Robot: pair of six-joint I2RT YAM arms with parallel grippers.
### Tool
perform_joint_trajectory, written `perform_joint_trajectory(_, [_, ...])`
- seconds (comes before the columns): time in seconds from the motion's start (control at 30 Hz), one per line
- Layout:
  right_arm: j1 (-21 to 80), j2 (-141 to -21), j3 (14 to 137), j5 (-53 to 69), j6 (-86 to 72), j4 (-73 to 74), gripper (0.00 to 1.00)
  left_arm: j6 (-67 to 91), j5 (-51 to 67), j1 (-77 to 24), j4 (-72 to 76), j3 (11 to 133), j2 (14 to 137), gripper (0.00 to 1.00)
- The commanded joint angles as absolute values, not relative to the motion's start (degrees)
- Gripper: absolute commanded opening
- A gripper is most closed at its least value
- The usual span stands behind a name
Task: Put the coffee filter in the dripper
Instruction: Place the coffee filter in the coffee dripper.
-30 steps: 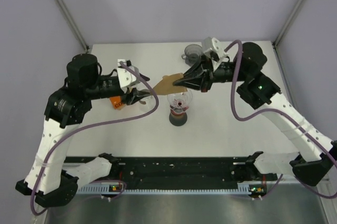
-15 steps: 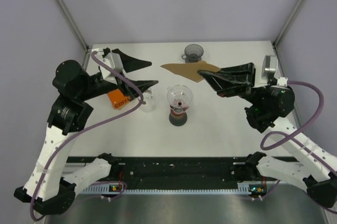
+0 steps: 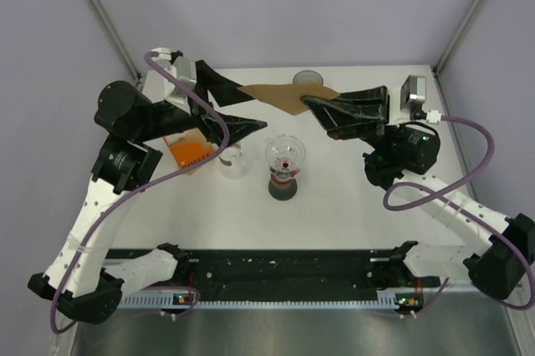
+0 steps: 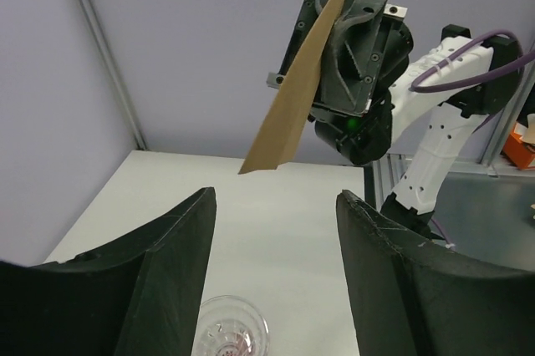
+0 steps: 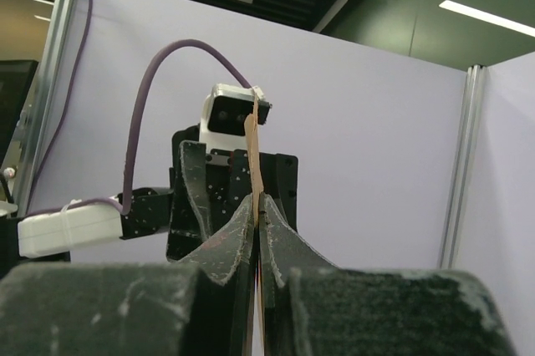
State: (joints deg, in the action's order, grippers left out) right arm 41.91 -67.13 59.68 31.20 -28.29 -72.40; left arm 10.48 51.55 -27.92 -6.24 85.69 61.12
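Note:
The brown paper coffee filter (image 3: 282,95) hangs flat in the air behind the dripper, pinched at its right edge by my shut right gripper (image 3: 311,103). In the right wrist view the filter (image 5: 252,151) stands edge-on between the closed fingertips of the right gripper (image 5: 257,199). My left gripper (image 3: 253,107) is open, and its fingertips are near the filter's left end without touching it. The filter (image 4: 303,80) hangs above and beyond the open left gripper (image 4: 276,195) in the left wrist view. The clear glass dripper (image 3: 285,154) stands upright on its dark base, below both grippers.
A small clear glass (image 3: 232,160) stands left of the dripper, under the left gripper's lower finger. An orange coffee packet (image 3: 189,152) lies further left. A grey cup (image 3: 308,78) sits at the back, partly hidden by the filter. Metal frame posts rise at the back corners.
The left gripper has opened wider and risen. The right gripper lifted the filter away from the dripper, swung back, then carried it left toward the left gripper's open fingers.

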Motion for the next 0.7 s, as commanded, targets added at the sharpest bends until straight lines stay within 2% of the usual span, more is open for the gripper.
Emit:
perform_joint_trajectory(0.0, [42.8,-69.3,63.8,32.2,-30.6,-77.5,0.0,13.4,52.7,-28.6,-1.1,87.0,59.9,0.64])
perform_joint_trajectory(0.23, [43.7,-74.3,67.4,36.0,-35.2,-80.7,0.0,13.5,48.4,-28.7,-0.4,86.6,59.8,0.63])
perform_joint_trajectory(0.3, [43.8,-75.0,67.7,36.5,-36.0,-80.9,0.0,13.5,46.4,-28.6,1.2,86.5,59.6,0.6])
perform_joint_trajectory(0.4, [43.7,-75.5,67.4,36.2,-36.2,-80.8,0.0,13.4,48.4,-28.7,1.5,86.7,59.5,0.45])
perform_joint_trajectory(0.43, [43.8,-75.6,67.2,36.0,-35.7,-80.2,0.0,13.4,49.0,-28.6,1.3,86.7,59.5,0.32])
perform_joint_trajectory(0.47, [43.8,-75.6,67.1,35.9,-35.0,-79.5,0.0,13.4,49.0,-28.6,1.1,86.7,59.5,0.12])
perform_joint_trajectory(0.5, [43.8,-75.5,67.0,35.9,-34.3,-78.0,0.0,12.9,48.3,-28.6,0.9,86.5,59.4,0.0])
perform_joint_trajectory(0.67, [42.7,-74.1,67.4,41.6,-32.8,-67.5,0.02,9.2,47.9,-27.7,-4.2,86.5,58.6,0.0])
